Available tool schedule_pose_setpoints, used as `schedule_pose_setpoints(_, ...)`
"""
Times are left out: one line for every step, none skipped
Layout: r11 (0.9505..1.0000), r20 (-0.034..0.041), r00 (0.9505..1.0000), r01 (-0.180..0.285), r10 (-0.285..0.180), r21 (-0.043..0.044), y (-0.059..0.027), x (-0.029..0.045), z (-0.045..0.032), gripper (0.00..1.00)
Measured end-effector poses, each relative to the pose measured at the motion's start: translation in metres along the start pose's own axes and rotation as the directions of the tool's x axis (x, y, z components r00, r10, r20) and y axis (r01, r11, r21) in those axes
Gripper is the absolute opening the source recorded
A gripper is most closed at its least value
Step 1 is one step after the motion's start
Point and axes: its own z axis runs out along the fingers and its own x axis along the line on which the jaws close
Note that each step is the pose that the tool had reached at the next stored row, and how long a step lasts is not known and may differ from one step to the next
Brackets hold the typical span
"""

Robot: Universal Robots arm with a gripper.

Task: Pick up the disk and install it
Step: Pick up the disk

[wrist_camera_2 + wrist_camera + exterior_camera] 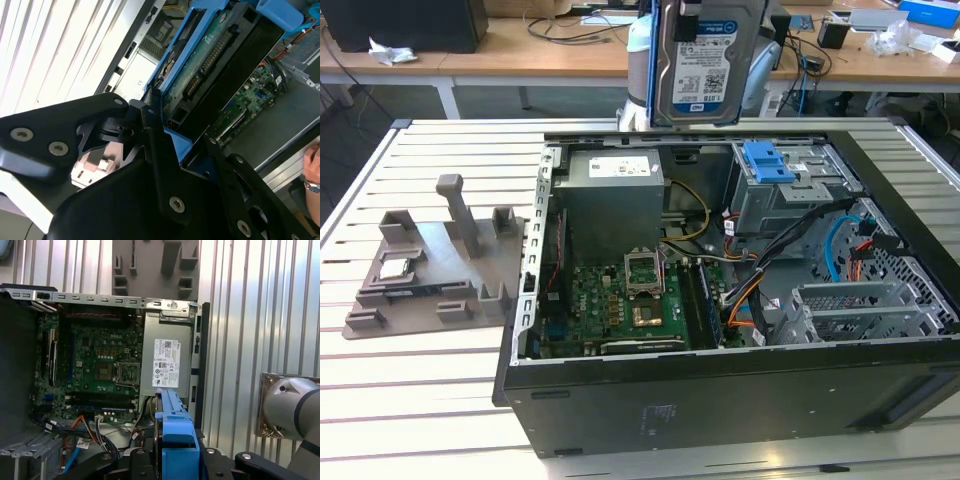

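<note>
Hanging in mid-air, the pincer (176,142) is clamping the disk (705,62) by its blue frame and holding it upright, while the open computer case (720,400) is sitting beneath the pincer on the slatted desk (410,400).

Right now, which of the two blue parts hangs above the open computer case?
The disk, gripped upright by the end effector: its blue frame surrounds a labelled silver drive. The smaller blue bracket has no label and sits inside the case.
</note>
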Motion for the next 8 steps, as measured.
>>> schedule_pose_setpoints(1.0000, 0.0000, 1.0000, 0.000, 0.000, 0.0000, -0.0007, 0.0010, 0.0001, 0.37)
schedule_pose_setpoints(1.0000, 0.0001, 1.0000, 0.000, 0.000, 0.0001, -0.0010, 0.0015, 0.0002, 0.37)
schedule_pose_setpoints(1.0000, 0.0000, 1.0000, 0.000, 0.000, 0.0001, -0.0014, 0.0020, 0.0002, 0.37)
schedule_pose_setpoints(1.0000, 0.0000, 1.0000, 0.000, 0.000, 0.0001, -0.0022, 0.0032, 0.0003, 0.37)
schedule_pose_setpoints(1.0000, 0.0000, 1.0000, 0.000, 0.000, 0.0000, -0.0029, 0.0039, 0.0004, 0.37)
schedule_pose_setpoints(1.0000, 0.0000, 1.0000, 0.000, 0.000, 0.0000, -0.0033, 0.0044, 0.0004, 0.37)
schedule_pose_setpoints(1.0000, 0.0000, 1.0000, 0.000, 0.000, 0.0000, -0.0038, 0.0048, 0.0005, 0.37)
schedule_pose_setpoints(1.0000, 0.0000, 1.0000, 0.000, 0.000, 0.0000, -0.0042, 0.0051, 0.0006, 0.37)
